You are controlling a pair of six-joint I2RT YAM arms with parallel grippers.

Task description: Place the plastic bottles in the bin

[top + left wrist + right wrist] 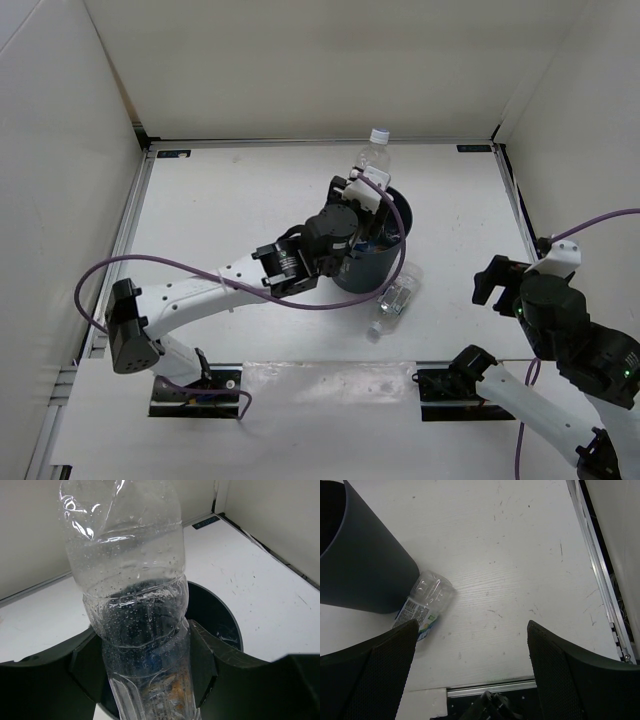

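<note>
My left gripper (362, 192) is shut on a clear bottle with a white cap (371, 152) and holds it tilted over the far rim of the dark grey bin (372, 268). In the left wrist view the wet clear bottle (130, 580) fills the gap between the fingers (205, 660), with the bin's mouth (222, 625) below; something orange shows blurred through the bottle. A second clear bottle with a label (397, 297) lies on the table against the bin's near right side. It also shows in the right wrist view (422, 602) beside the bin (360, 565). My right gripper (497, 283) is open and empty.
White walls enclose the table on three sides. A metal rail (600, 575) runs along the table's right edge, another along the near edge (490, 687). My right gripper (470, 670) hovers over bare table to the right of the bin.
</note>
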